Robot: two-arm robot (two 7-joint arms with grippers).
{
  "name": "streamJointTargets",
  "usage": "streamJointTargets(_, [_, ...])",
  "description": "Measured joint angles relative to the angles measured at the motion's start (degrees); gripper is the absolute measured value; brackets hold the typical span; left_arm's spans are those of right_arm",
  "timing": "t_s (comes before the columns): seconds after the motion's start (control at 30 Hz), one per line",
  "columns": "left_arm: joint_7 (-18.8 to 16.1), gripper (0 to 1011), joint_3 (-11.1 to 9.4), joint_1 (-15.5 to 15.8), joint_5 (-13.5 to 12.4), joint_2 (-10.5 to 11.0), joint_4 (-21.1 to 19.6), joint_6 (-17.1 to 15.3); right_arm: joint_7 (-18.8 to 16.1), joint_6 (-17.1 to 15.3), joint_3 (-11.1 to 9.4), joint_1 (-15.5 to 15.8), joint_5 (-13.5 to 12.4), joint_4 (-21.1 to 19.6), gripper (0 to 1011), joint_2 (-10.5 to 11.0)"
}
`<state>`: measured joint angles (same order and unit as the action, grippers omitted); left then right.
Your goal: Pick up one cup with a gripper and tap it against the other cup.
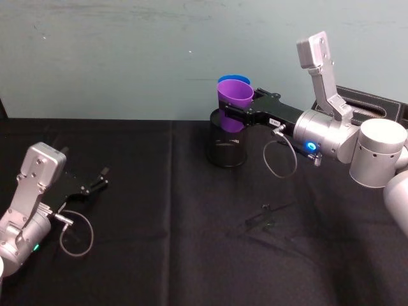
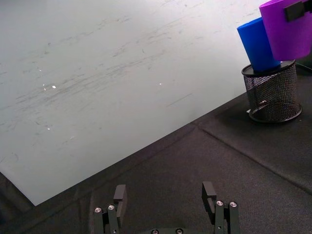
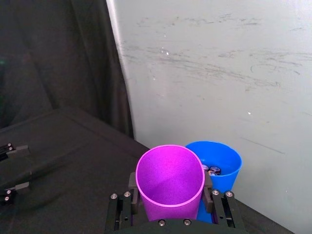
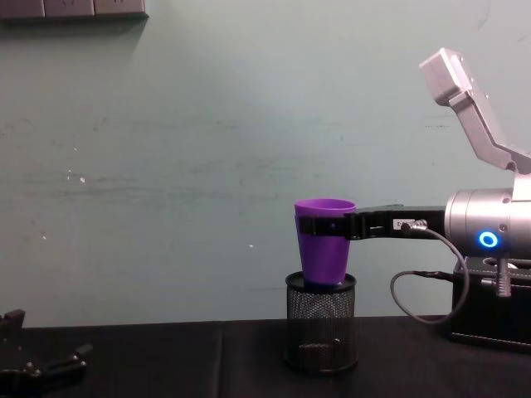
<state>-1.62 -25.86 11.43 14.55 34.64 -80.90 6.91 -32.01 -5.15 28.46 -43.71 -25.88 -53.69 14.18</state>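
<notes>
Purple plastic in the middle of things: the purple cup [image 1: 234,95], clamped by its wall in the right claw [image 1: 231,115], up off the table [image 1: 159,242] and hanging over the black mesh pen holder [image 1: 224,150], base about level with the holder's rim. Just behind it, standing on top of that holder and seemingly a little aslant, the blue cup [image 1: 233,80], with a few small things at its bottom (batteries perhaps, too small to say). From the right wrist, both rims side by side, touching or nearly so; cannot tell which. Far to the left, held low over the table, the left claw [image 1: 97,180], spread wide, holding nothing, idle.

Judged as the tapping step: pick-up done, contact either being made or very close. Next, probably, a short sideways nudge of purple wall against blue wall, and gentle, with the blue cup sitting loose on the mesh and likely to tip. Needs also keeping the purple base free of the holder's rim.

Counted: two cups, one purple and one blue; one mesh holder; two claws, one busy and one parked; one small dark item [image 1: 268,217] lying on the table toward the right, not clear what.
</notes>
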Motion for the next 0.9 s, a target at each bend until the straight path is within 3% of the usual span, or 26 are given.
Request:
streamJointTargets(0.7, [0.0, 1011, 0.0, 0.0, 0.0, 0.0, 0.0, 0.0, -0.1, -0.1, -0.1, 0.1, -0.1, -0.2, 736, 0.1])
streamJointTargets(0.9, [0.0, 1011, 0.0, 0.0, 0.0, 0.0, 0.0, 0.0, -2.3, -2.0, -0.4, 2.1, -1.1, -3.5, 735, 1.7])
